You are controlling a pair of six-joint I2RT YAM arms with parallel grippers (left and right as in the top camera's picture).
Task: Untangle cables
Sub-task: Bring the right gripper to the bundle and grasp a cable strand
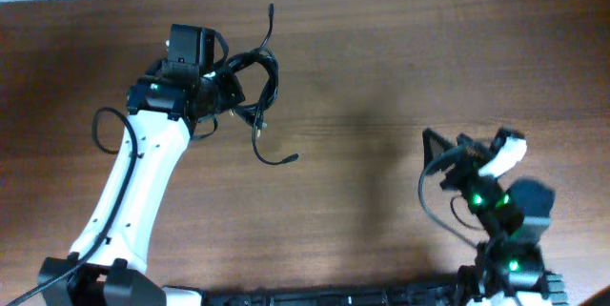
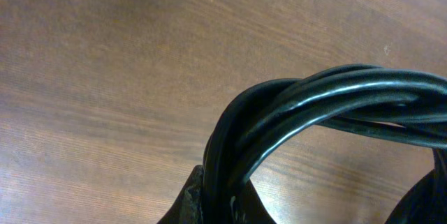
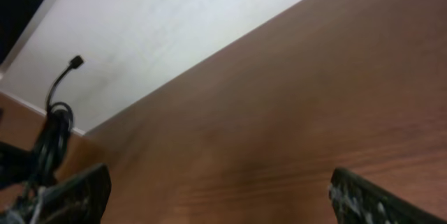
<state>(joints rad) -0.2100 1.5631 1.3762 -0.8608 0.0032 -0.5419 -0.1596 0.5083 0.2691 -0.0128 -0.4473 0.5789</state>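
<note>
Currently the left gripper (image 1: 232, 92) is clenched on the cables (image 1: 263, 70), which are coiled as one bundle with loose plug ends trailing just beside it. The right gripper (image 3: 220, 195) sits well apart from the left gripper, fingers spread and empty. Likely risk: a one-sided pull cinches the loops tighter, since nothing holds a free end.

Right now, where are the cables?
Overhead view: the cables bunch in the jaws of the left gripper, upper left of the table, one end trailing toward the centre.
</note>
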